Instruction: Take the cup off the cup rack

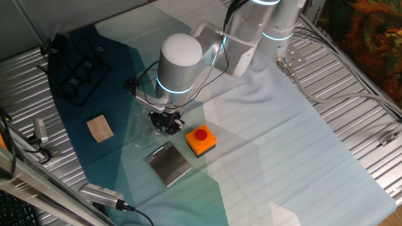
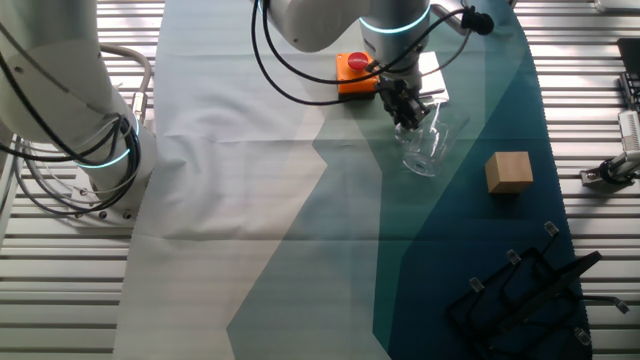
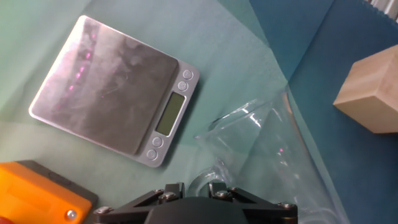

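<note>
Blending into the cloth, cup point(image 2: 424, 150); pincer point(image 2: 407, 108) tips hidden

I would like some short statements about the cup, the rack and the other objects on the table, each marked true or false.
1. The cup hangs on the cup rack. False: it is far from the rack, at the gripper.
2. The wooden block lies between cup and rack. True.
3. The orange box has a green button. False: red.
4. The scale has a small display. True.
</note>
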Motion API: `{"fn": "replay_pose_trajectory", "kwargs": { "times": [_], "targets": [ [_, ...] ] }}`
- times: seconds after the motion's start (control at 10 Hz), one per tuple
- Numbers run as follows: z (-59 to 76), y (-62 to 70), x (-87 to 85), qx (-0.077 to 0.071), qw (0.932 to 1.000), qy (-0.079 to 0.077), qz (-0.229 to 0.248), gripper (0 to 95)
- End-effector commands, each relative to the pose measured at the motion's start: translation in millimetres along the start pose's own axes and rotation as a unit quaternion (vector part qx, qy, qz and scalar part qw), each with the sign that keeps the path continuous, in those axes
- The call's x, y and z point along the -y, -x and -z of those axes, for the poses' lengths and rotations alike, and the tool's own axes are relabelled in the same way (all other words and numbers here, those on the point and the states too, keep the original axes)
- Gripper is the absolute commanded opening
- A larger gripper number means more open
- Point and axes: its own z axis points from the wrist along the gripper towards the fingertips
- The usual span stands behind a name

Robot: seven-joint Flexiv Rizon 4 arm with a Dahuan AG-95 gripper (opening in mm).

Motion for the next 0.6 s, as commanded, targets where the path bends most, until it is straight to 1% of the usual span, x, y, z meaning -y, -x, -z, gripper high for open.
{"fn": "replay_pose_trajectory", "kwargs": {
  "times": [0.1, 0.6],
  "targets": [
    [3.5, 0.2, -0.2, -0.001, 1.0, 0.002, 0.001, 19.0],
    [1.7, 2.5, 2.1, 0.002, 1.0, 0.0, 0.007, 19.0]
  ]
}}
